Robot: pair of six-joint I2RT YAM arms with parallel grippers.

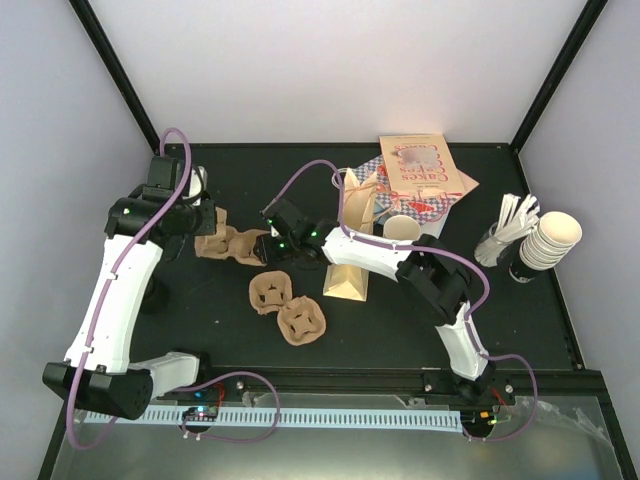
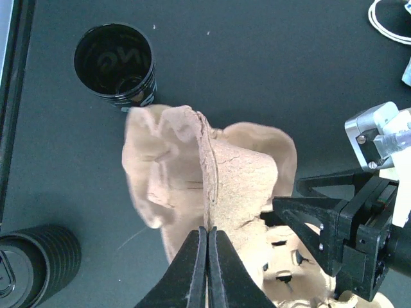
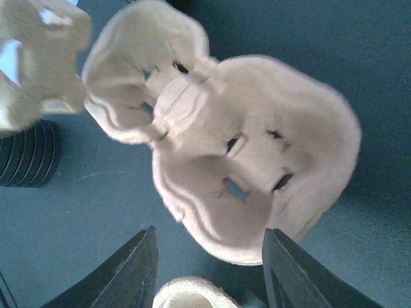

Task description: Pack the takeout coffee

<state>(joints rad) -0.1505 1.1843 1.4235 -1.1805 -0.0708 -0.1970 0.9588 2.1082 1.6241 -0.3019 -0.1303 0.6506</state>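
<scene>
No cream cup with a black lid shows in any view. My left gripper point(image 1: 205, 228) point(image 2: 209, 234) is shut on the upright ridge of a brown moulded cup carrier point(image 2: 192, 167) at the left of the mat point(image 1: 215, 242). My right gripper point(image 1: 272, 240) point(image 3: 212, 282) is open. Its fingers stand on either side of the near edge of a second carrier point(image 3: 257, 147) joined to the first, not touching it. The right gripper also shows in the left wrist view point(image 2: 334, 224). A tan paper bag point(image 1: 350, 255) lies behind the right arm.
Two more carriers point(image 1: 270, 290) point(image 1: 303, 320) lie in front. A lidless cream cup point(image 1: 402, 228) stands by the bag, with printed bags point(image 1: 420, 175) behind. Stacked cups point(image 1: 550, 240) and a holder of stirrers point(image 1: 500, 240) stand at the right. A black open cup point(image 2: 115, 61) and a ribbed black cup point(image 2: 38, 256) are near the left gripper.
</scene>
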